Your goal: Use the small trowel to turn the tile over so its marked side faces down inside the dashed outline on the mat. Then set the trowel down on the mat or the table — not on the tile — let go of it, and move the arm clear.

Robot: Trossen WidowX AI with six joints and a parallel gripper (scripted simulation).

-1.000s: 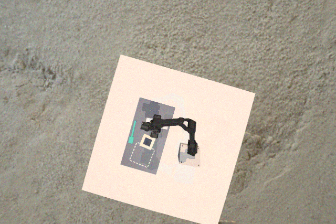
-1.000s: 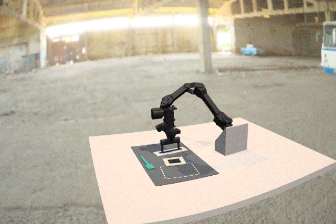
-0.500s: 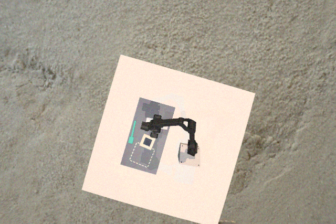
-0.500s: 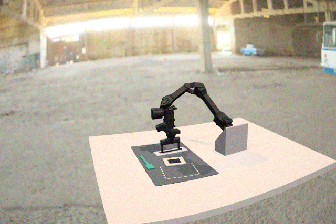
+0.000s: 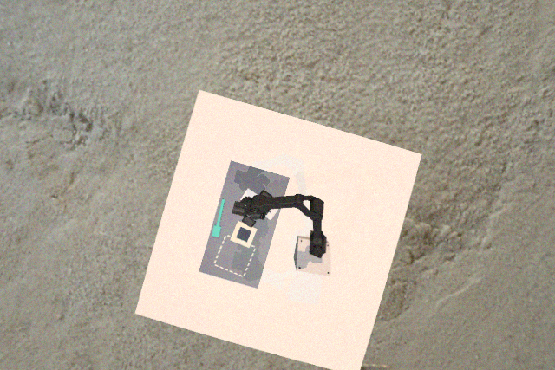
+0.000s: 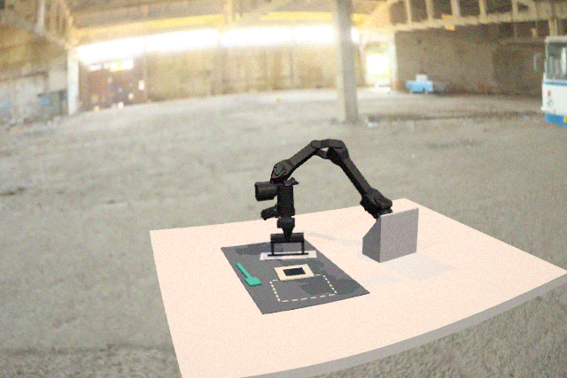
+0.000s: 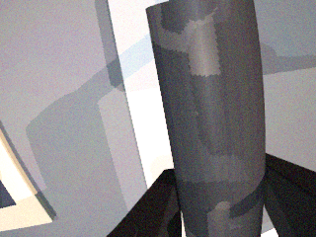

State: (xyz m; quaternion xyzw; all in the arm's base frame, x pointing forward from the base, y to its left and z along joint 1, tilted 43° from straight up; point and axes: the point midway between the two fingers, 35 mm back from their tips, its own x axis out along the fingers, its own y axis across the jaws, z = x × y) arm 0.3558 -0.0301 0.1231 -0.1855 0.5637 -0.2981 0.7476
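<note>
The tile (image 5: 244, 234) (image 6: 293, 272) (image 7: 21, 215) is cream with a dark square facing up. It lies flat on the grey mat (image 5: 206, 265) (image 6: 268, 305), at the edge of the dashed outline (image 5: 244, 275) (image 6: 283, 301) and mostly outside it. My gripper (image 6: 287, 237) (image 7: 216, 172) is shut on the thick dark handle of the trowel (image 6: 265, 257) (image 7: 212, 118). Two posts join this handle to a flat blade with a pale plate, beside the tile on the side away from the outline. I cannot tell whether the blade touches the mat. The arm hides much of the trowel in the top view.
A teal paddle-shaped tool (image 5: 217, 230) (image 6: 252, 280) lies along the mat's side edge, near the tile. The arm's grey base block (image 5: 309, 266) (image 6: 399, 237) stands on the pale table (image 5: 179, 267) (image 6: 205, 327), off the other side of the mat.
</note>
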